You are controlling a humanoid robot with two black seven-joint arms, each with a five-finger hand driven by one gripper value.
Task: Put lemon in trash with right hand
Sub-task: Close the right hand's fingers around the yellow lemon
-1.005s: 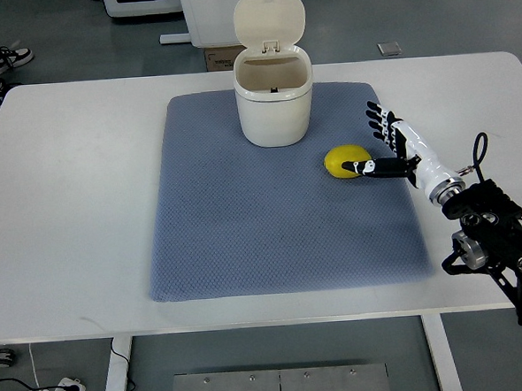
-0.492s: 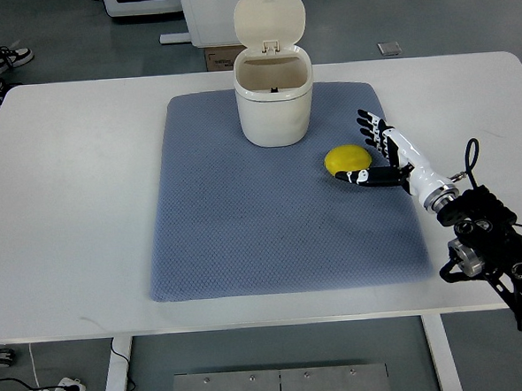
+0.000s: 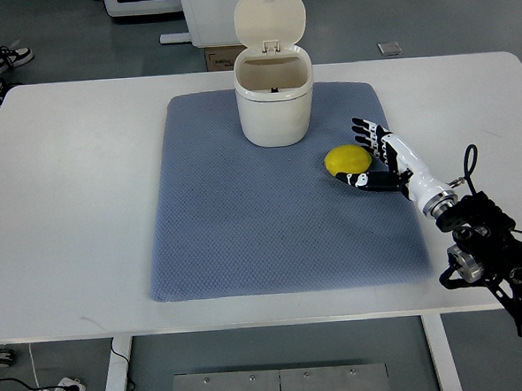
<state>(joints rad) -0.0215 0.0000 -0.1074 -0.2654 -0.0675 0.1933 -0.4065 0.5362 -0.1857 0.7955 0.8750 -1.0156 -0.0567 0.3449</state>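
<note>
A yellow lemon (image 3: 347, 159) lies on the blue-grey mat (image 3: 244, 214), to the right of and a little nearer than the cream trash bin (image 3: 274, 97). The bin stands upright at the mat's far middle with its lid flipped up and back. My right hand (image 3: 365, 152) reaches in from the lower right and is open around the lemon's right side. Its thumb lies along the lemon's near edge and its fingers (image 3: 364, 129) spread past the far right edge. The hand cups the fruit without closing on it.
The mat lies on a white table (image 3: 66, 190). My right arm's dark wrist and forearm (image 3: 490, 252) hang over the table's near right corner. A person's shoes (image 3: 0, 61) show on the floor at the far left, and a white cabinet stands behind the bin.
My right hand has slid left and slightly nearer to me, around the lemon, so its thumb and fingers now bracket the fruit. The lemon and bin have not moved.
</note>
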